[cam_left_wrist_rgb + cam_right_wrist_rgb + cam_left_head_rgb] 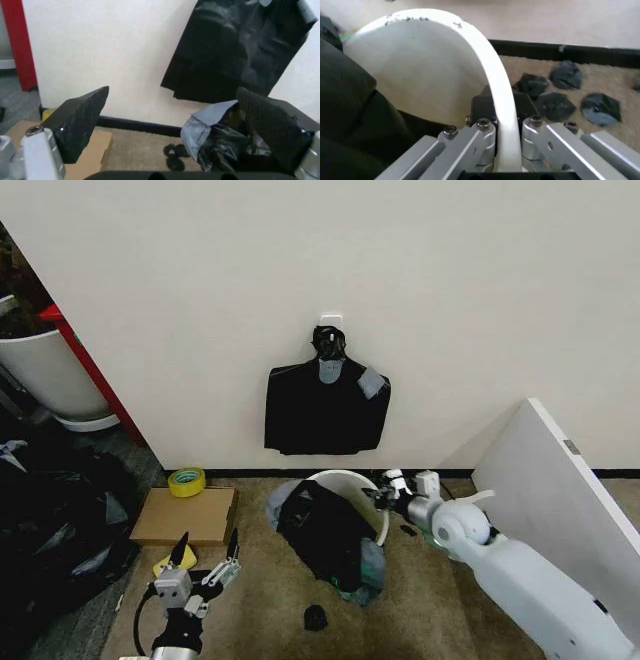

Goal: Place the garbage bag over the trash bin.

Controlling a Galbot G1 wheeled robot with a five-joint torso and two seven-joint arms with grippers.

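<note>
I am seeing the right claw clamping the trash bin rim at three o'clock, garbage bag draping its front, left claw gaping wide, idling at eight o'clock.

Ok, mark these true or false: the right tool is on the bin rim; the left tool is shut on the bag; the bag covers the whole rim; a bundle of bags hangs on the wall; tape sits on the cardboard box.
1. Right tool grips the bin rim: true.
2. Left tool shut on the bag: false, it is open, apart from it.
3. Bag covers the whole rim: false, the far rim is bare.
4. Bundle hangs on the wall: true.
5. Tape on the box: true.
</note>
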